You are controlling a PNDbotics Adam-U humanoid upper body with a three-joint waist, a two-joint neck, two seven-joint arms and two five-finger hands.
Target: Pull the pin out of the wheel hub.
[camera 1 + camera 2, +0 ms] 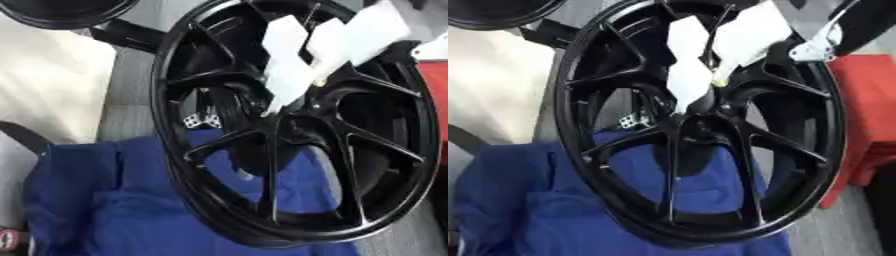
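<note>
Looking down, we log a large black multi-spoke alloy wheel (566,100) standing on its lower rim, its open face turned toward us. Its outline reads as nearly round, slightly wider than tall.

The wheel's lower rim sits on a crumpled blue cloth (96,200), which also shows through the lower spokes.

The right hand (689,75), with pale white fingers, enters from above and right of the wheel. Its fingers run lengthwise down and left across the upper spokes. The lowest fingertip ends at the dark round hub (697,120) at the wheel's centre.

We cannot separate the pin from the fingertips and the dark hub, so its direction and long axis go unrecorded. For the same reason we cannot tell whether the fingers are pinching anything or only lying against the hub.

Through the spokes left of the hub shows a small white bracket with dark holes. Right of the wheel stands a red block (868,100). Left of it lies a cream surface (44,75). Above and left sits a second black rim (61,12).
</note>
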